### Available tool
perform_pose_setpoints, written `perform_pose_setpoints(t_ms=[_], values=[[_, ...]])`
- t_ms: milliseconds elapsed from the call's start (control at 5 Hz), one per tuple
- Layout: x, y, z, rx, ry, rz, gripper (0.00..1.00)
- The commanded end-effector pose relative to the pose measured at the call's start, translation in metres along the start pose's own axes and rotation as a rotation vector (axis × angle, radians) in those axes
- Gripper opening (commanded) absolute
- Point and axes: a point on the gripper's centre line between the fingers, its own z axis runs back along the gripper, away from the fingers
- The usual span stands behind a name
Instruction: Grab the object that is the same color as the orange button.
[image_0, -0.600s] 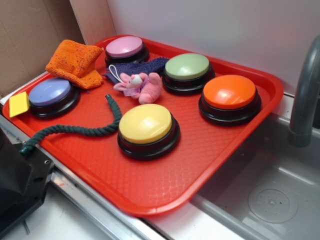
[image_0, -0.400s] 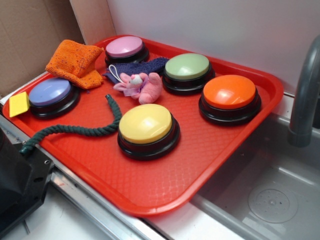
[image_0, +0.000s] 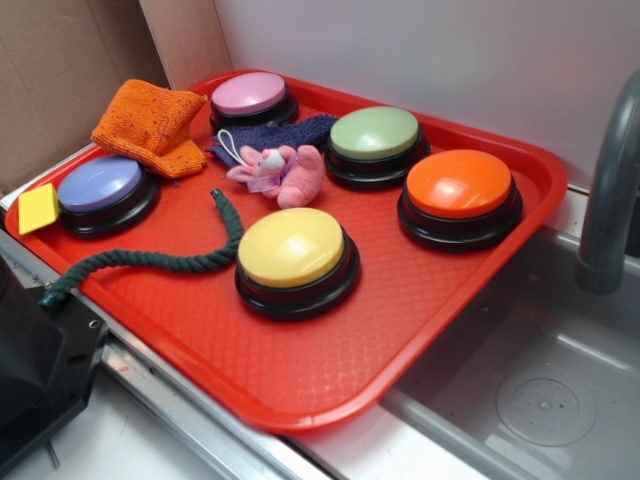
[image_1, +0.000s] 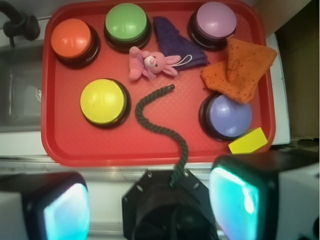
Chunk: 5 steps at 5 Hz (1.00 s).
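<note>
Room: white wall (image_0: 430, 60) behind the tray; brown cardboard panel (image_0: 60, 70) at the left in the exterior view.
Surface: steel sink basin (image_0: 540, 390) with a round drain, grey faucet pipe (image_0: 610, 190) at the right edge; pale counter strip along the tray's near side.
Tray: red plastic tray (image_0: 330, 370), textured floor, raised rim, resting partly over the sink edge.
Gripper: gripper (image_1: 150, 205) seen from the wrist view, above the counter just off the tray's near rim; the two padded fingers (image_1: 235, 195) stand wide apart with nothing between them.
Orange button: orange button (image_0: 460, 185) on a black base, at the tray's right side, next to the green button (image_0: 375, 135).
Other buttons: yellow button (image_0: 292, 250) near the middle front; purple-blue button (image_0: 100, 185) at the left; pink button (image_0: 248, 95) at the back.
Orange cloth: orange knitted cloth (image_0: 150, 122), dark-specked, crumpled in the tray's back-left corner, between the pink and purple-blue buttons, touching the latter's rim.
Rope: dark green rope (image_0: 170, 255), curving from the tray's middle out over the near rim.
Purple cloth: (image_0: 285, 130), flat, between the pink and green buttons.
Toy: pink plush bunny (image_0: 285, 170), lying against the purple cloth.
Yellow square: (image_0: 38, 208), flat, at the left rim beside the purple-blue button.
</note>
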Motion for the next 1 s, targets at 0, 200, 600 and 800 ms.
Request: perform_pose_setpoints(t_ms=[0, 200, 600, 800], values=[[0.034, 0.041, -0.018, 0.004, -0.01, 0.184, 1.0], [0.043, 0.067, -0.034, 0.028, -0.016, 0.318, 1.0], [0.06, 0.109, -0.077, 0.081, -0.105, 0.537, 1.0], [0.063, 0.125, -0.093, 0.086, -0.112, 0.589, 1.0]])
